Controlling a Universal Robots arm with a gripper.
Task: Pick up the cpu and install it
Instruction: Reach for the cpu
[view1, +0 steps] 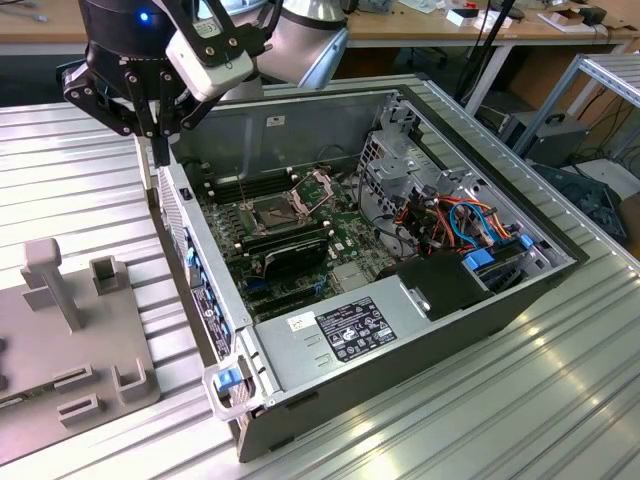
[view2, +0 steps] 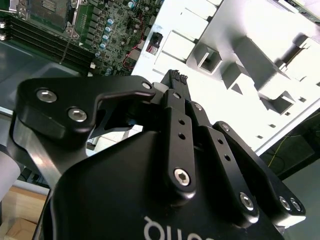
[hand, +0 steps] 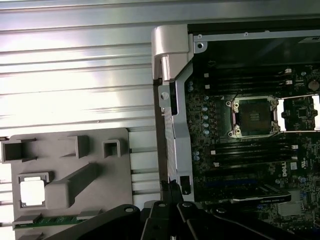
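A ribbed metal table (view1: 560, 400) carries everything, and its edges run out of the picture. On it lies an open computer case (view1: 300, 125) with its side panel off and the board (view1: 330, 235) facing up. Bundled cables (view1: 465, 215) and a black box (view1: 440, 285) hide the inside of the case toward the exterior view's right.

The gripper (view1: 160, 148) hangs over the case's rim at the exterior view's left, between the case and a grey tray (view1: 100, 340). How high it sits above the rim is hard to judge. In both wrist views its black body blocks much of the scene. Its 2 fingers (view2: 177, 107) meet at the tips, narrow, with nothing between them.

The tray is cut off at the exterior view's left edge. In the first wrist view the cpu (hand: 32, 192), a pale square, lies flat in a pocket of the tray, well apart from the gripper. A green memory stick (hand: 50, 220) near it is partly covered by the gripper. The socket (hand: 252, 117) on the board stands open, its frame (hand: 299, 112) flipped aside
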